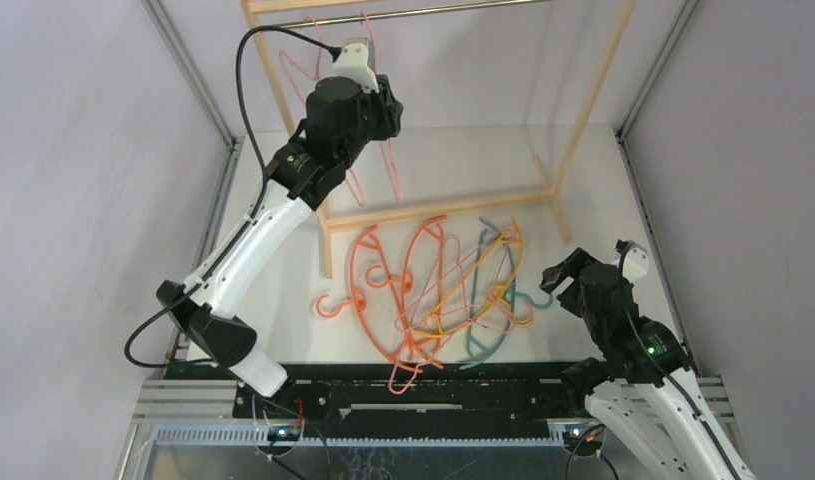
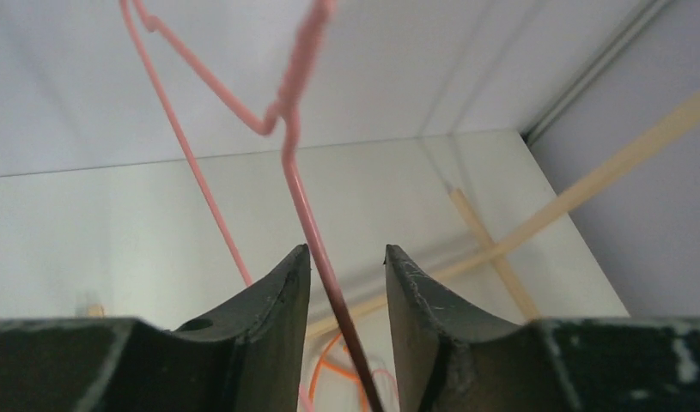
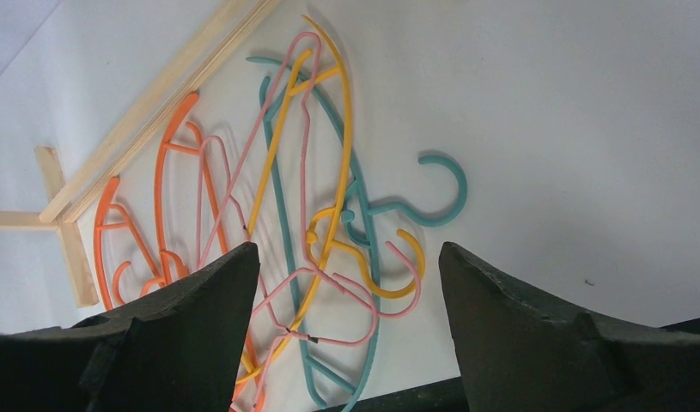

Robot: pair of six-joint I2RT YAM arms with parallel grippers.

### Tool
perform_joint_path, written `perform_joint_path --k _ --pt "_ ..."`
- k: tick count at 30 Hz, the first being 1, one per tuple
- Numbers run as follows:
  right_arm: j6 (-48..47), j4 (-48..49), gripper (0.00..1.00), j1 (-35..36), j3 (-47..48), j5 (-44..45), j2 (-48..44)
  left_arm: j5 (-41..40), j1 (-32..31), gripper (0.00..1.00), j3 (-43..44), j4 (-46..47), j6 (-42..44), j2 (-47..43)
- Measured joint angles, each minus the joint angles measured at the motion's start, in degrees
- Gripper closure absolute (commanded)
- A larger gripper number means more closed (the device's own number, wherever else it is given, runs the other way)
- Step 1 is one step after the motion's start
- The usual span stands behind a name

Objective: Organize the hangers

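A tangled pile of hangers (image 1: 443, 290) lies on the table in front of the rack: orange ones (image 1: 363, 270) on the left, pale pink, yellow-orange (image 3: 337, 129) and teal (image 3: 441, 172) on the right. Pale pink hangers (image 1: 383, 160) hang from the rack's rod. My left gripper (image 1: 388, 105) is raised beside them. In the left wrist view its jaws (image 2: 346, 253) stand apart with one pink hanger's wire (image 2: 299, 172) passing between them, close to the left finger. My right gripper (image 1: 561, 272) is open and empty above the pile's right edge, with hooks between its fingers in the right wrist view (image 3: 346, 249).
The wooden-framed rack (image 1: 583, 110) stands at the back, its metal rod (image 1: 433, 12) across the top and its base bars (image 3: 157, 94) on the table just behind the pile. Grey walls close in on both sides.
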Motion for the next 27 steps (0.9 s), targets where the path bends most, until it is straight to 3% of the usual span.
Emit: perform_joint_path --k 5,6,7,9,19,27 --pt "-0.3 0.0 0.15 0.0 0.0 0.0 0.0 -1.0 -3.5 0.38 -3.2 -1.6 2.6 -5.2" --pt "-0.4 0.0 0.15 0.0 0.0 0.0 0.0 -1.3 -4.0 0.29 -3.9 -1.7 2.9 -6.5" --pt "-0.4 0.0 0.15 0.0 0.0 0.0 -0.1 -1.9 -4.7 0.11 -4.7 -1.8 3.3 -8.3" --pt "-0.5 0.0 0.16 0.0 0.0 -0.1 -0.3 -3.0 -5.4 0.01 -6.1 -2.0 3.8 -11.5" --pt "-0.4 0.0 0.18 0.0 0.0 -1.2 -1.2 -7.5 -8.4 0.0 -10.6 -3.2 3.9 -23.0" --pt "-0.3 -0.7 0.18 0.0 0.0 -1.5 -1.9 -9.8 -24.0 0.03 -12.6 -7.6 4.8 -23.4"
